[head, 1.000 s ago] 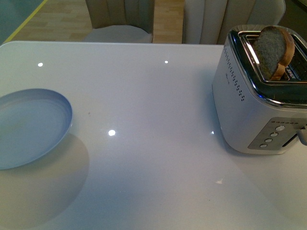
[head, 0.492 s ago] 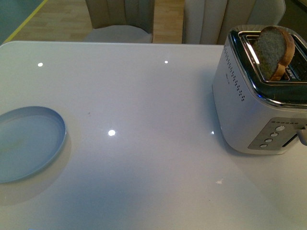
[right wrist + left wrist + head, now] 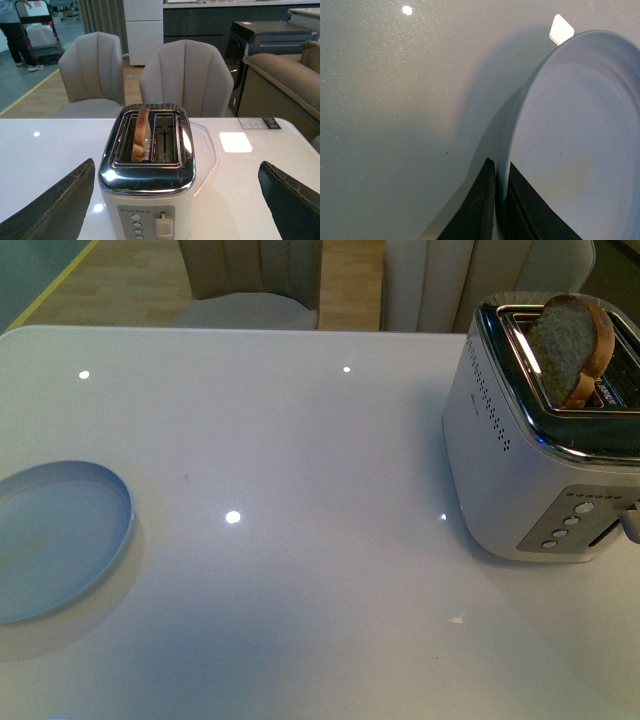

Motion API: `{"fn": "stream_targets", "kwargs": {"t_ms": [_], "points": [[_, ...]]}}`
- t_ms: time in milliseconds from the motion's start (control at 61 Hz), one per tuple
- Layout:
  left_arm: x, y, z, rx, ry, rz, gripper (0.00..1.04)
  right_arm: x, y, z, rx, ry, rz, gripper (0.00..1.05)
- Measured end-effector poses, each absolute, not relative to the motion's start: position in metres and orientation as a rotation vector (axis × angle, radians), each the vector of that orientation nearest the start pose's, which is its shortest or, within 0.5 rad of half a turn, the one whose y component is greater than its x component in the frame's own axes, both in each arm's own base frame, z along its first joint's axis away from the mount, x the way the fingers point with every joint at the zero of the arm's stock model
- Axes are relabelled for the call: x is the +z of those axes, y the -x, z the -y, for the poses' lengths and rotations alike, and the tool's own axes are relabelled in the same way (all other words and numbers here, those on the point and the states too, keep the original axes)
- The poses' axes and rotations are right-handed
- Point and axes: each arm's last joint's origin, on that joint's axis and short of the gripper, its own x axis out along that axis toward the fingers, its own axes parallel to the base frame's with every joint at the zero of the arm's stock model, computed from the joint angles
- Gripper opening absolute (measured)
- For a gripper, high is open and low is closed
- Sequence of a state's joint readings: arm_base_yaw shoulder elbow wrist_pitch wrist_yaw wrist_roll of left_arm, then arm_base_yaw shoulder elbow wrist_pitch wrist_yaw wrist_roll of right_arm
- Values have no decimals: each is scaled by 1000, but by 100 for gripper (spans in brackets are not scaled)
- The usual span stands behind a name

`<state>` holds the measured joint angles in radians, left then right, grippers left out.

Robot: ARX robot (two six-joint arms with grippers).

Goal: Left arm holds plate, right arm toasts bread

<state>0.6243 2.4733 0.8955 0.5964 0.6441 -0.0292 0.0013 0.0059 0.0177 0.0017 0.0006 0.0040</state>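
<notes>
The pale blue-grey plate (image 3: 55, 540) sits low at the table's left edge in the front view. My left gripper (image 3: 499, 172) is shut on its rim, one finger on each side; the plate (image 3: 580, 150) fills the wrist view beside it. The bread (image 3: 570, 345) stands upright in the toaster's (image 3: 530, 460) left slot, its top half sticking out. In the right wrist view the bread (image 3: 141, 132) shows in the toaster (image 3: 147, 175). My right gripper (image 3: 175, 200) is open and empty, its fingers wide on either side of the toaster, short of its front face and lever (image 3: 164, 226).
The white table (image 3: 320, 490) carries the toaster at its far right. Beige chairs (image 3: 186, 80) stand behind the table. A pale cord (image 3: 202, 145) lies beside the toaster, with a small card (image 3: 259, 123) further back. A sofa (image 3: 282, 80) stands beyond.
The plate has dropped from a tilted, raised pose to lie lower and flatter and shifted slightly left. The toaster and bread have not moved.
</notes>
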Motion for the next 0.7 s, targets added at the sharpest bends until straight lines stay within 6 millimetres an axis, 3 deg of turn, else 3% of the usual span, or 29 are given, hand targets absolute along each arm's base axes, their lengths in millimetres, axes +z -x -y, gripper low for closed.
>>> {"fn": "stream_targets", "kwargs": {"t_ms": [295, 459, 705], "points": [[-39, -283, -182, 4, 593, -769, 68, 169, -97, 0, 1, -4, 14, 96], [2, -286, -174, -15, 542, -709, 98, 169, -97, 0, 1, -4, 14, 96], [89, -288, -140, -94, 462, -558, 98, 169, -97, 0, 1, -4, 14, 96]]}}
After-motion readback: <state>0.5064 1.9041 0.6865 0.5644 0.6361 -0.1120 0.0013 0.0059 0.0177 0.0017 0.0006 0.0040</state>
